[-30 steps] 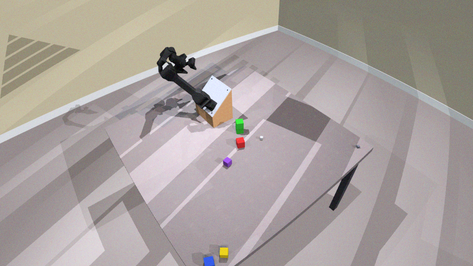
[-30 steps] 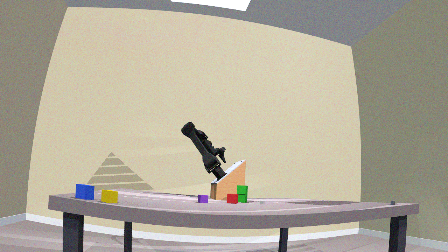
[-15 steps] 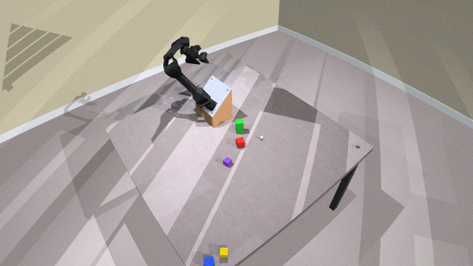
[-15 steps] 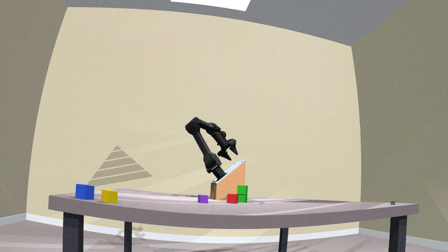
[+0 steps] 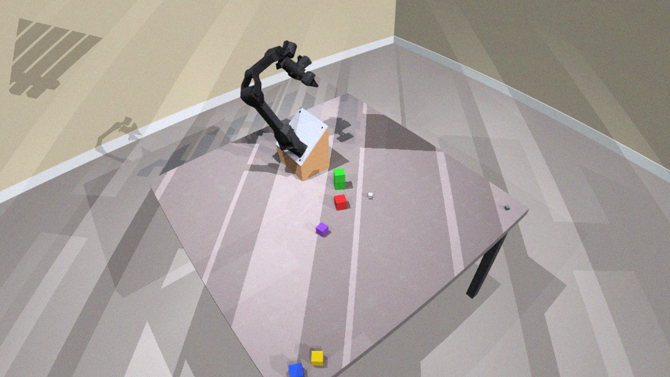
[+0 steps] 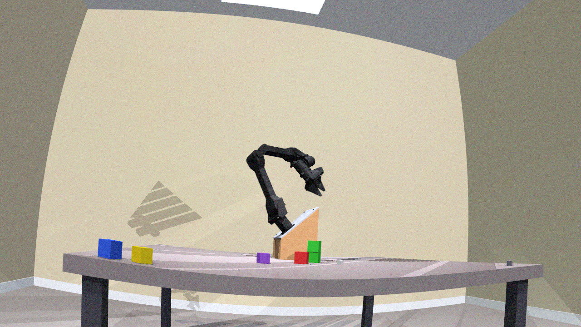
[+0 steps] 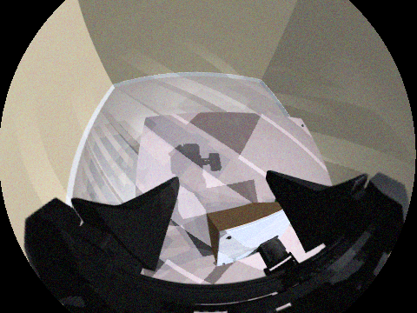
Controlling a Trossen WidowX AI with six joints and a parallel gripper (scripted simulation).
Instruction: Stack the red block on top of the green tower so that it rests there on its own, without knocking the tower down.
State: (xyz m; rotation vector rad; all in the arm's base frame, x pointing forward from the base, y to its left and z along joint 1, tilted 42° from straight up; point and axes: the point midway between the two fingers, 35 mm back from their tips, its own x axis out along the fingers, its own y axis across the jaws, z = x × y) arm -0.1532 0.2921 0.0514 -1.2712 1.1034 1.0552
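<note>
Two views show red block; wrist only wedge mount.

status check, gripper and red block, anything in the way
Gripper open, empty, high above the base wedge. Red block on the table beside the green tower, untouched. Purple block nearby, not in the way.

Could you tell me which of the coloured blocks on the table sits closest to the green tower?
The red block; it sits right beside the green tower.
</note>
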